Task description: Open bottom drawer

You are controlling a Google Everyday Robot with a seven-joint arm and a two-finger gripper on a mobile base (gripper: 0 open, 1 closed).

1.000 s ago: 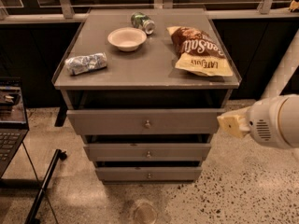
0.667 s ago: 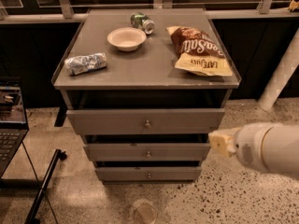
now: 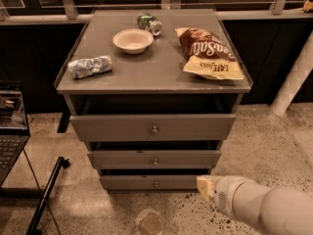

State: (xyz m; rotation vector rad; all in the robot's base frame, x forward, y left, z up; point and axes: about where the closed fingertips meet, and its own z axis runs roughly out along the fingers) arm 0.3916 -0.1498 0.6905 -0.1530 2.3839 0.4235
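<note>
The bottom drawer (image 3: 132, 182) is the lowest and thinnest of three grey-brown fronts of the cabinet, with a small round metal knob (image 3: 156, 183) at its centre. My gripper (image 3: 204, 186) is at the lower right of the camera view, at the end of a thick white arm (image 3: 264, 208). Its pale tip is level with the bottom drawer front, next to its right end and to the right of the knob. I cannot tell whether it touches the front.
Above are the middle drawer (image 3: 154, 159) and the top drawer (image 3: 152, 127). The cabinet top (image 3: 156, 70) holds a bowl (image 3: 132, 40), a can (image 3: 149, 23), a chip bag (image 3: 208, 53) and a crumpled silver bag (image 3: 90, 65). A laptop (image 3: 10, 126) stands left, a round object (image 3: 149, 223) on the floor.
My arm and gripper have moved down and to the left, from beside the top drawer's right end to the level of the bottom drawer. The drawers have not moved.
</note>
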